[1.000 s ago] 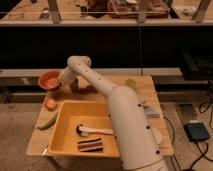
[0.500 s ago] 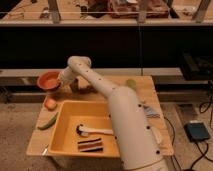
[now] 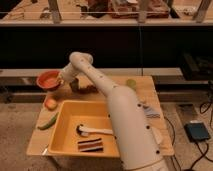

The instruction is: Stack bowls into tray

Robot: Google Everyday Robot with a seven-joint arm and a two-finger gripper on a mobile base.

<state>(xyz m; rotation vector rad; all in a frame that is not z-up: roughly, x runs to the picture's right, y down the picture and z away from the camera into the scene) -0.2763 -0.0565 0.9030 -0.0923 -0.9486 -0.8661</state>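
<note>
Bowl is at far-left corner of table. Gripper is just right of it, at the rim; can't tell if gripping or loose. Tray is at front-left, apart from bowl, w/ small orange round item between.

Single high view from behind the arm, down onto table, jaws beside bowl.

A light wooden table is standing on a speckled grey floor. Behind it a dark counter is spanning the frame under dim light, and a dark box is lying at lower right. The gripper is hovering at middle left.
</note>
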